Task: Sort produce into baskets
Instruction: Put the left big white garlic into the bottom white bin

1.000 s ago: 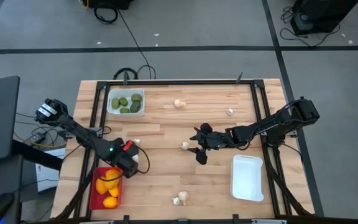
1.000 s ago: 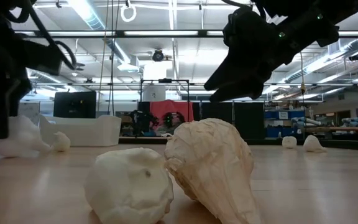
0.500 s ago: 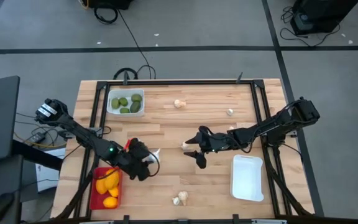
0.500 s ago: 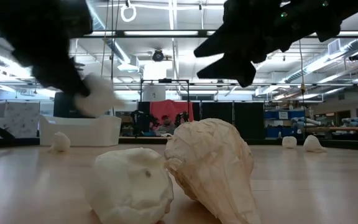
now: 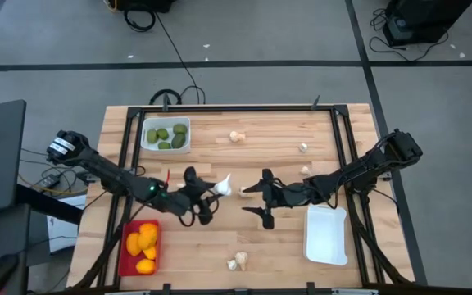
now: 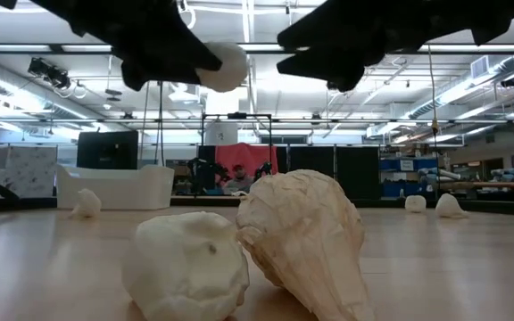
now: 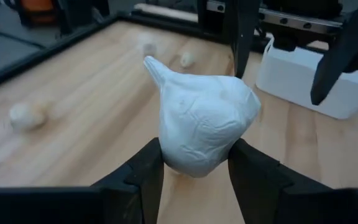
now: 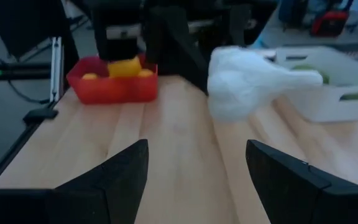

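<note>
Garlic bulb (image 5: 223, 186) sits clamped in the left tool (image 5: 215, 190); pass it squarely between the right tool's (image 5: 255, 199) wide-spread fingers before releasing.

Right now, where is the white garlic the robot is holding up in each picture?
High view: the garlic sits mid-table, at the left gripper.
Low view: the garlic hangs near the top, left of centre, above two pieces lying on the table.
Left wrist view: the garlic fills the centre, pinched between dark fingers.
Right wrist view: the garlic floats right of centre.
Shared landmark: the right gripper, open, facing it.
</note>
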